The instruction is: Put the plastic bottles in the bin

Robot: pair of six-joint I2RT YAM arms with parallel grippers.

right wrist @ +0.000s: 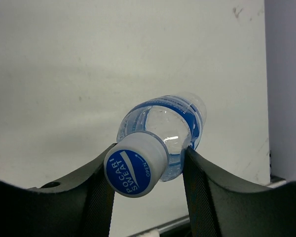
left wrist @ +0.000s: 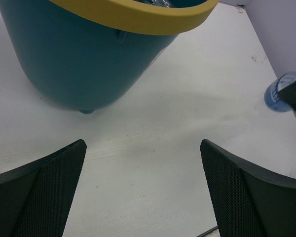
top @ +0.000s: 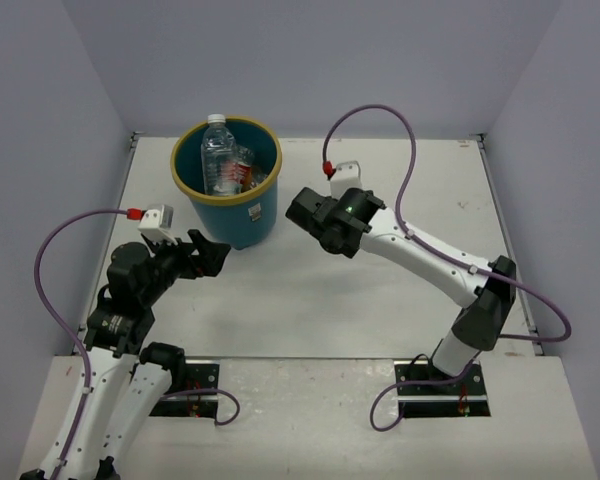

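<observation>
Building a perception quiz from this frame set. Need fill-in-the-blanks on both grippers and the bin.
1. The right gripper is shut on a clear bottle whose label is ____.
2. The left gripper holds nothing, and its jaws stand ____.
3. The teal bin, with bottles already inside, has a rim coloured ____.

Missing words: blue; open; yellow.

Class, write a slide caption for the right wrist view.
Right gripper closed on a blue-labelled bottle just below its cap.
</observation>
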